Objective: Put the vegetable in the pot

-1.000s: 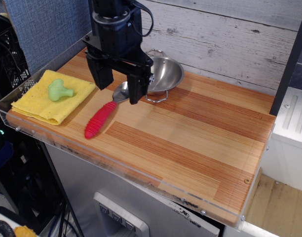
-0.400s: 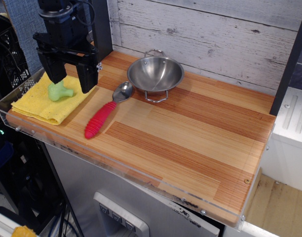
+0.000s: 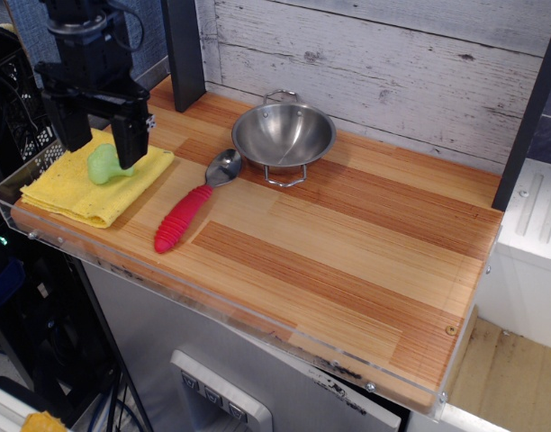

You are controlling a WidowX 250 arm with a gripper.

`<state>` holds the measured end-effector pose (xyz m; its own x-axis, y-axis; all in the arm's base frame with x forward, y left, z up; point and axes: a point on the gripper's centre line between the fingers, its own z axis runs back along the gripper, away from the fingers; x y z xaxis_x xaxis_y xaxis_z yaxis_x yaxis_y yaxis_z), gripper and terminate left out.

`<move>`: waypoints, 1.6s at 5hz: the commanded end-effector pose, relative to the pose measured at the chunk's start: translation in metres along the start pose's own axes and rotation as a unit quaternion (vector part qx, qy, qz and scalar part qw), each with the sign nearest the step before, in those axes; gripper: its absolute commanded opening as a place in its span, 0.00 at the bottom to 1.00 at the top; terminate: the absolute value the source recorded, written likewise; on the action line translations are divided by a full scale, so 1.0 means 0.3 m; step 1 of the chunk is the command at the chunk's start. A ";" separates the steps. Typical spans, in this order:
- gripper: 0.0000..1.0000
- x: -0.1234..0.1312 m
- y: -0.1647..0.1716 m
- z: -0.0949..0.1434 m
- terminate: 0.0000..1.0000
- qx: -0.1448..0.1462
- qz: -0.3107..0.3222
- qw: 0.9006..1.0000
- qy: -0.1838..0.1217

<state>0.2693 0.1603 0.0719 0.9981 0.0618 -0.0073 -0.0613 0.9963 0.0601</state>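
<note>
Gripper [image 3: 97, 142] fingers hang spread wide apart and empty, one on each side of the small light-green lumpy plastic vegetable [image 3: 104, 164], which lies on the folded yellow cloth [image 3: 73, 191] at the far left end of the wooden surface [image 3: 347, 243]. A second ago the black arm stood in front of the shiny steel pot [image 3: 284, 134]; it has since swung left across the surface to bracket the vegetable, while nothing else has moved. That suggests the reach is nearly done and the grasp comes next. Right of the cloth lies a metal spoon with a red ribbed handle [image 3: 184, 217], and beyond it the pot, empty.
</note>
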 end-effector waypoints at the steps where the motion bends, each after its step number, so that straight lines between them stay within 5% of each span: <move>1: 1.00 0.070 0.088 -0.028 0.00 0.026 0.012 1.000 0.008; 5: 1.00 0.123 0.061 -0.141 0.00 0.003 -0.005 0.999 0.041; 6: 0.00 0.118 0.055 -0.149 0.00 0.002 0.002 0.999 0.032; 8: 0.00 0.108 0.058 -0.127 0.00 0.005 -0.003 1.000 0.021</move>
<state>0.2986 0.1771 0.0145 0.9938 0.0554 -0.0963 -0.0514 0.9977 0.0430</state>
